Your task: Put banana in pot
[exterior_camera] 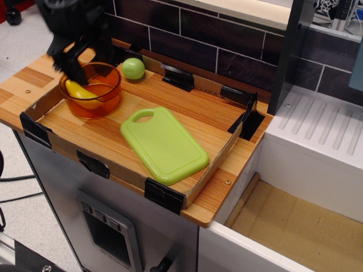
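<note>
The yellow banana [79,90] lies inside the translucent orange pot [104,97] at the back left of the wooden tray. My black gripper [83,63] reaches down into the pot, just over the banana. Its fingers are apart and hold nothing. The banana is free of the fingers and rests on the pot's floor, leaning toward the left wall.
A round light-green fruit [133,68] sits behind the pot. A flat light-green cutting board [164,145] lies in the middle of the tray [102,133]. The tray has low cardboard walls with black corner clips [164,195]. A white drainer [323,127] stands to the right.
</note>
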